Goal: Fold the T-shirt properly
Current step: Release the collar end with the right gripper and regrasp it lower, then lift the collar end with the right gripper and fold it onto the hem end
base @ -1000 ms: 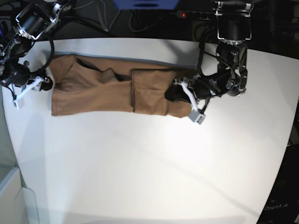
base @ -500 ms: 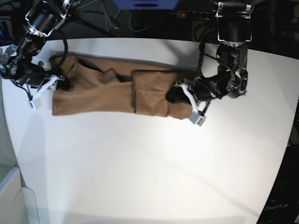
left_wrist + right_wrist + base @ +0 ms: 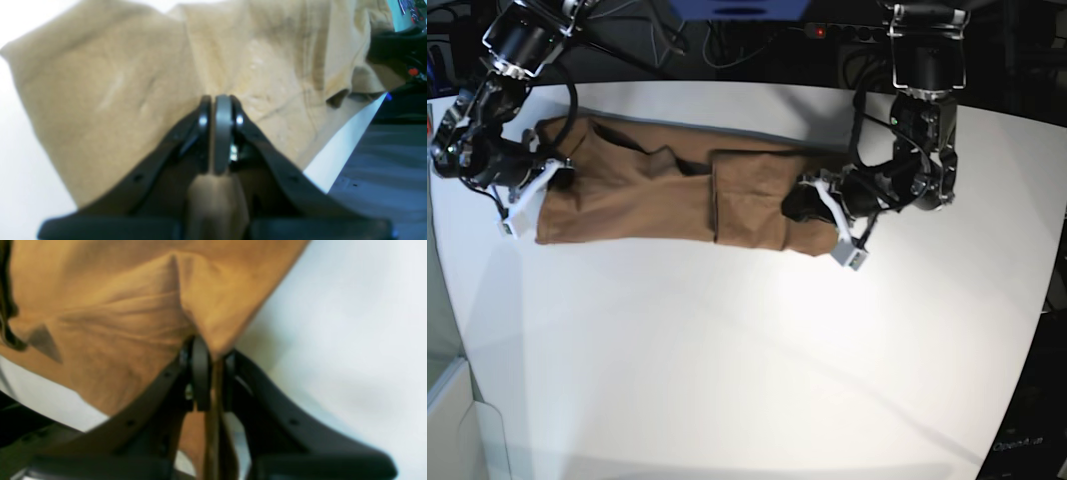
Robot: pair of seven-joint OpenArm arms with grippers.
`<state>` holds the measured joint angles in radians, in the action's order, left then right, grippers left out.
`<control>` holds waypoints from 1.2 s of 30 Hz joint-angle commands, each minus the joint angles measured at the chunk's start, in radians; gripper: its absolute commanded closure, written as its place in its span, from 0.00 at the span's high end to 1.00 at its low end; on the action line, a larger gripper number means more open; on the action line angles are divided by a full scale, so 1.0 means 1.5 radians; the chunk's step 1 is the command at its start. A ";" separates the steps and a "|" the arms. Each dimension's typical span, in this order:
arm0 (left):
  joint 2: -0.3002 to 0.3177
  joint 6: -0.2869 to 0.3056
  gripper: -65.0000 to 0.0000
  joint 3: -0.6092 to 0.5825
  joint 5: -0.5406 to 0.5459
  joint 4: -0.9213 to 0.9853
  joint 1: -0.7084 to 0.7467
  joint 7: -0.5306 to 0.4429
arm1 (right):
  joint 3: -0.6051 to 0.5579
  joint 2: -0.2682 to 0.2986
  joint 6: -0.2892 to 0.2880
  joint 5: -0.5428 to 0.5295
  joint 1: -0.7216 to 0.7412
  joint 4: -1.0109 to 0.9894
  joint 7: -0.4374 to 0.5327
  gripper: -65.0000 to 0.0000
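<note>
The tan-brown T-shirt (image 3: 647, 195) lies as a long folded strip across the far part of the white table (image 3: 747, 350). My left gripper (image 3: 802, 205) sits at the strip's right end, shut on a pinch of cloth. In the left wrist view the T-shirt (image 3: 116, 83) spreads out beyond the closed left gripper (image 3: 217, 100), and cloth bunches under its jaws. My right gripper (image 3: 552, 175) is at the strip's left end. The right wrist view shows the right gripper (image 3: 213, 353) shut on a raised fold of the T-shirt (image 3: 116, 306), with cloth running down between the fingers.
A black power strip with a red light (image 3: 827, 32) and cables lie behind the table's far edge. A blue object (image 3: 737, 8) sits at the top. The table's curved right edge (image 3: 1042, 300) borders dark floor.
My right gripper has moved in from the left onto the shirt's left end and closed on the cloth. The left arm has stayed put with its grip.
</note>
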<state>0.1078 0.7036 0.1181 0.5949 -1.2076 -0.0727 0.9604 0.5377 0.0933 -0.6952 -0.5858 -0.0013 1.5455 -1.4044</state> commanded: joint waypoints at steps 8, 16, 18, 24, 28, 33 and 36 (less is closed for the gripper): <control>0.001 -0.004 0.03 0.002 -0.011 0.011 -0.020 0.005 | -0.020 0.020 -0.002 -0.014 0.011 0.184 0.005 0.07; -0.006 -0.004 0.03 -0.003 -0.010 0.099 -0.065 -0.015 | -0.081 -0.001 -0.002 -0.011 0.012 0.225 0.005 0.07; -0.014 -0.004 0.03 -0.003 -0.011 0.100 -0.066 -0.019 | -0.106 -0.014 -0.002 -0.011 0.011 0.225 0.005 0.07; -0.045 -0.004 0.03 -0.020 -0.082 0.103 -0.079 -0.018 | -0.206 -0.029 -0.002 -0.013 0.015 0.225 0.005 0.07; -0.068 -0.004 0.03 -0.020 -0.125 0.103 -0.079 -0.019 | -0.284 -0.029 -0.002 -0.014 0.021 0.225 0.005 0.07; -0.073 -0.004 0.03 -0.020 -0.127 0.103 -0.079 -0.019 | -0.375 -0.042 -0.002 -0.013 0.021 0.225 0.005 0.07; -0.073 -0.004 0.03 -0.020 -0.127 0.103 -0.079 -0.019 | -0.426 -0.056 -0.002 -0.011 0.027 0.222 0.005 0.08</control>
<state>-0.0029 0.7074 0.0898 0.4561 -1.0508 -0.1879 0.8917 -0.1013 0.0139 -0.6956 -0.5823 0.0174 1.8637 -1.4151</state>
